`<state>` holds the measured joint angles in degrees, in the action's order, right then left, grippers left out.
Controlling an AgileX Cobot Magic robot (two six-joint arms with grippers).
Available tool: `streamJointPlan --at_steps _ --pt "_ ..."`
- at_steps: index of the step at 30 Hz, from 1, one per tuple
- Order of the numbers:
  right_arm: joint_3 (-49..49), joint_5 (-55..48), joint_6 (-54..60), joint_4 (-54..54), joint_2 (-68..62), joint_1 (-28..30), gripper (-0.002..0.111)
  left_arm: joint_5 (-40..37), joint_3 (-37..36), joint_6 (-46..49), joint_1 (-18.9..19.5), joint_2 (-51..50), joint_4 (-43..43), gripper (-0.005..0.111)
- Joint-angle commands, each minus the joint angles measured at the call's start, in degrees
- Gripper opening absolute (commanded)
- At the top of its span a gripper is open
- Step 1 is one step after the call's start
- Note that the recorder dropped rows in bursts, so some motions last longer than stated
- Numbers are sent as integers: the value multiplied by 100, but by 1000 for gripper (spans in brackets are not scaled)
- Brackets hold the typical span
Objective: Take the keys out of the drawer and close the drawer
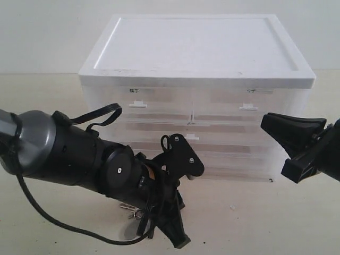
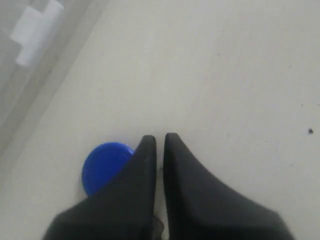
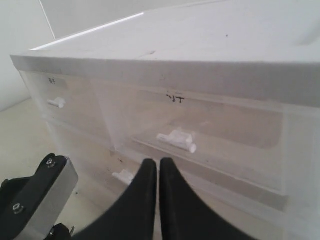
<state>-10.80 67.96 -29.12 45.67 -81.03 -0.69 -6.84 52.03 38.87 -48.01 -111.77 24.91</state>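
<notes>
The keys [image 1: 133, 210] rest low on the table under my left wrist, showing as silver bits, with their blue oval fob [image 2: 102, 167] partly behind one finger. My left gripper [image 1: 179, 241] [image 2: 160, 137] points down at the table beside them, shut to a thin slit. A small dark bit shows deep in the slit, and I cannot tell what it is. The translucent drawer cabinet [image 1: 196, 79] has all its fronts flush. My right gripper [image 1: 264, 121] [image 3: 158, 162] hovers shut and empty in front of the right-hand drawers, short of a white handle [image 3: 176, 140].
White handles [image 1: 137, 104] [image 1: 248, 108] [image 1: 191, 137] stick out of the drawer fronts. The left arm's black cable [image 1: 64, 228] trails over the table at the lower left. Pale tabletop [image 1: 255, 223] stretches between the cabinet and the front edge.
</notes>
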Motion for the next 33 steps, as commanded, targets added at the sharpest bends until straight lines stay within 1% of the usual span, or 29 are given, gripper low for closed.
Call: streamJointPlan --at_steps 1,3,5,10,12,14,17,23,25,28,33 --pt "-19 53 -8 -11 -22 13 0 -340 29 34 1 -42 -72 5" --pt "-19 42 -8 -11 -22 13 0 -598 -4 34 1 173 -72 5" --pt "-19 42 -19 -11 -22 13 0 -658 -117 34 1 469 -72 5" --pt "-19 42 -19 -11 -22 13 0 -5 -782 -81 1 1512 -30 5" --pt "-19 42 -19 -11 -22 13 0 60 -992 -179 19 1869 12 5" --pt "-19 31 -19 -11 -22 13 0 73 -1169 -478 145 2098 12 5" --pt "-19 31 -19 -11 -22 13 0 73 -1362 -638 411 2052 12 5" --pt "-19 -135 -43 13 -22 13 0 74 -1471 -759 967 1375 12 5" --pt "-19 -162 -43 13 -22 13 0 88 -1471 -770 1020 1168 12 5" --pt "-19 -161 -43 -1 -22 13 0 88 -1471 -770 995 898 12 5" --pt "-19 -138 -32 -32 -22 13 0 101 -1471 -770 995 769 12 5"
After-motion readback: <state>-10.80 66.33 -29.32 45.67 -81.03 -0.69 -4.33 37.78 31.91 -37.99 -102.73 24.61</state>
